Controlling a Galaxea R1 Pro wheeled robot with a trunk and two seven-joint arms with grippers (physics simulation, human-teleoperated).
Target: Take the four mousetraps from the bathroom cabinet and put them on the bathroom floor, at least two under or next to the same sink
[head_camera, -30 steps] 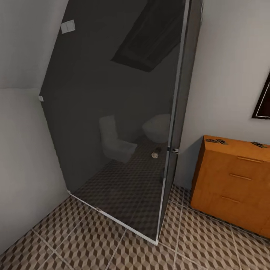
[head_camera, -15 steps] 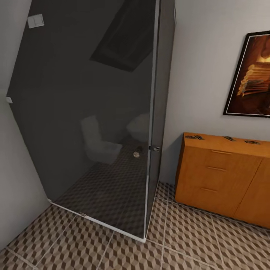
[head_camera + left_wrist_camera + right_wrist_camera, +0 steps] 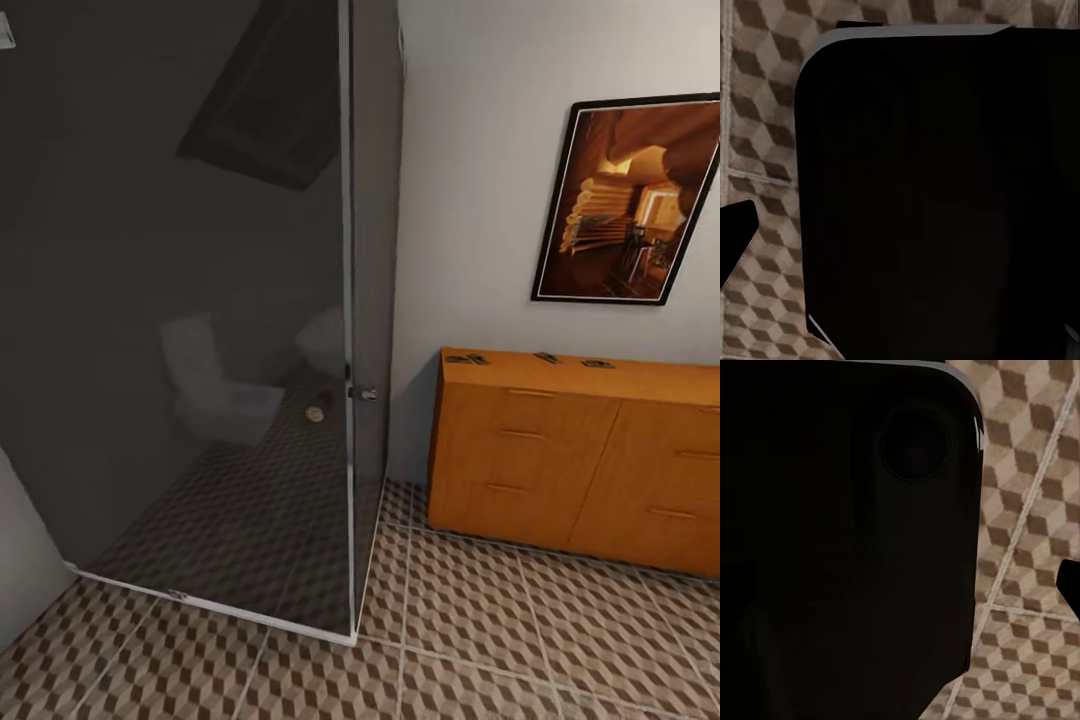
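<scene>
The orange-brown cabinet (image 3: 560,450) stands against the right wall in the head view. On its flat top lie four small dark-wired mousetraps, two near the left end (image 3: 467,359), one further along (image 3: 547,357) and one beside it (image 3: 597,363). The two at the left end lie right beside each other. The cube-patterned bathroom floor (image 3: 480,640) spreads in front of the cabinet and also appears in both wrist views (image 3: 761,112) (image 3: 1035,525). The sink is out of view. A dark sliver at the edge of each wrist view may be a finger; neither gripper's state can be read.
A tall dark glass shower enclosure (image 3: 200,350) takes up the left, its corner post (image 3: 350,400) reaching the floor; a toilet is reflected in it. A framed picture (image 3: 625,200) hangs above the cabinet. The robot's black body (image 3: 937,195) (image 3: 847,547) looms in the wrist views.
The head camera has swung right: the glass enclosure slid left in the picture, and more of the cabinet and the framed picture came into view. The things themselves have not moved.
</scene>
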